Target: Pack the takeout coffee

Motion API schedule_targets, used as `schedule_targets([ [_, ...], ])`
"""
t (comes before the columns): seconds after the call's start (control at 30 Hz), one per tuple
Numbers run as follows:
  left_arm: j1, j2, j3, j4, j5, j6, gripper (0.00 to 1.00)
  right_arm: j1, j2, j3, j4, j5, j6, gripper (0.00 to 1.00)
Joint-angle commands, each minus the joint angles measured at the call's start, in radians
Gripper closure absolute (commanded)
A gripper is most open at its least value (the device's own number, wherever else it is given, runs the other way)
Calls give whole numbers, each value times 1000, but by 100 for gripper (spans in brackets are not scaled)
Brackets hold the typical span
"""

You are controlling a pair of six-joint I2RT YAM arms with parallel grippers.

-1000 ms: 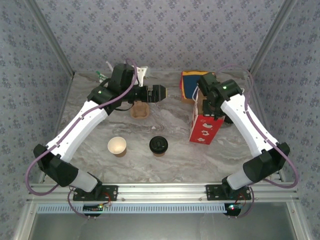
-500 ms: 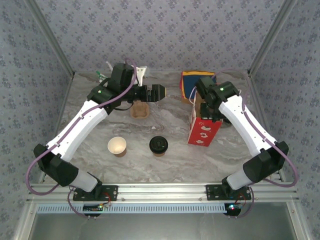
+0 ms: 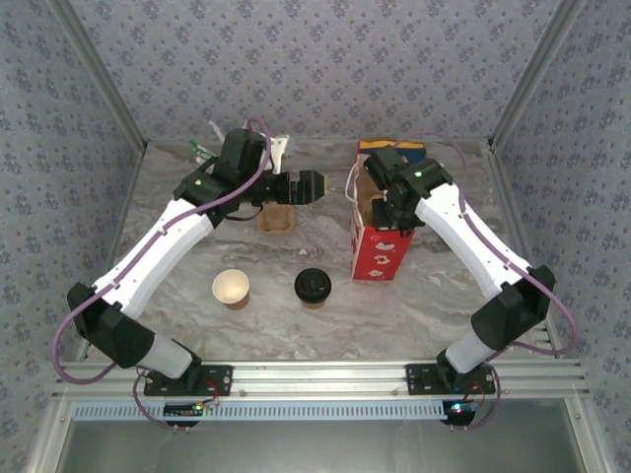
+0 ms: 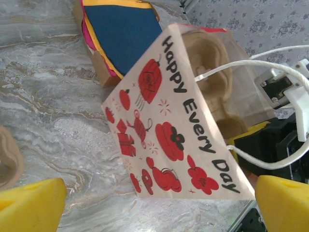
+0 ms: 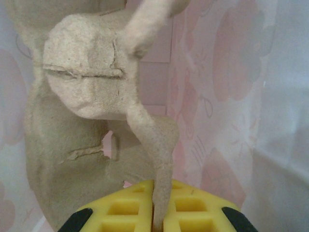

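1. The left arm reaches from lower left to upper centre of the top view. The left end effector (image 3: 311,184) points right, spread wide and empty.
2. The right arm bends in from lower right. The right end effector (image 5: 158,215), inside the red-printed white paper bag (image 3: 379,254), is pinched tight on a wall of the grey-brown moulded pulp tray (image 5: 91,111).
3. The small tan paper cup with a round black lid (image 3: 313,287) stands on the marble table (image 3: 375,315) at lower centre, well below the left end effector and lower left of the bag.
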Motion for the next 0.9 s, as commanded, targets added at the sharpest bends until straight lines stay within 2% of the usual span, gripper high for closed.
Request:
schedule_targets([
  [0.0, 7, -45, -7, -15, -26, 0, 0, 26, 32, 52, 15, -8, -48, 90],
  [0.27, 9, -81, -16, -29, -48, -19, 0, 42, 102, 118, -1, -22, -72, 90],
  [0.57, -2, -23, 30, 40, 73, -94, 28, 37, 143, 185, -68, -78, -51, 90],
  [0.8, -46, 51, 111, 31, 86, -79, 29, 25, 153, 214, -83, -88, -52, 90],
  [0.87, -51, 59, 128, 25, 86, -71, 33, 20, 155, 214, -84, -91, -52, 90],
])
